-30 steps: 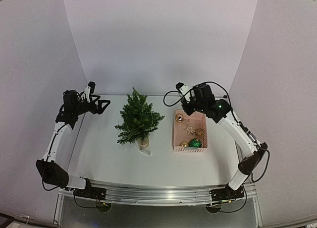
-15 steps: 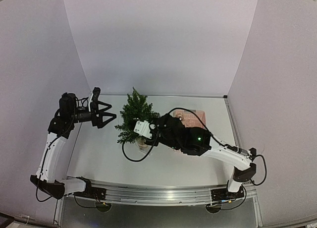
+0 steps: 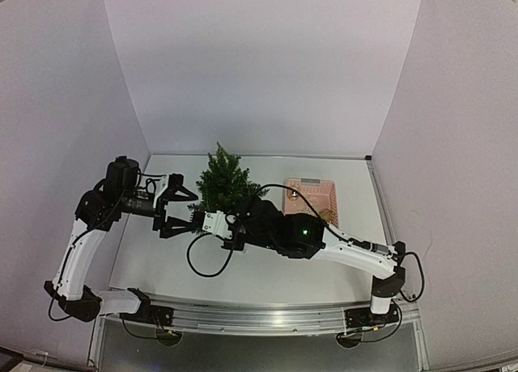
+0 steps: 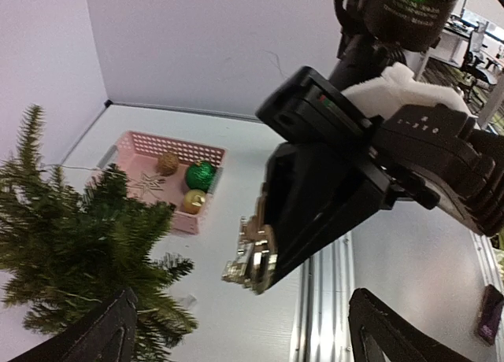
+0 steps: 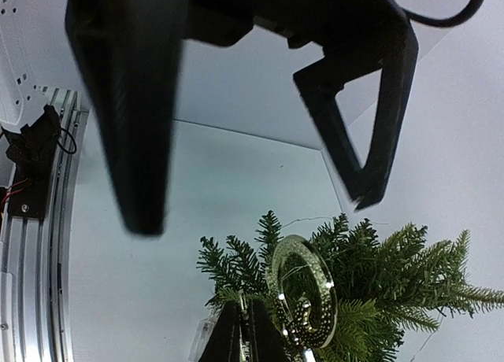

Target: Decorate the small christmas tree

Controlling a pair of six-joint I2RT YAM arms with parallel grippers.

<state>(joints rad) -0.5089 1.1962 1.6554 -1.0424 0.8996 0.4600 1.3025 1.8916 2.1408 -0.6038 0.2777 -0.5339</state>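
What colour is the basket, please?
The basket is pink; the left wrist view shows it best.

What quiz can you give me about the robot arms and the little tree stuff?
1. True or false: the right gripper is shut on a glittery ornament.
2. What colour is the basket? A blue, B pink, C yellow.
3. Fill in the blank: the left gripper is ____, with nothing between its fingers.

Key: 1 true; 2 B; 3 open.
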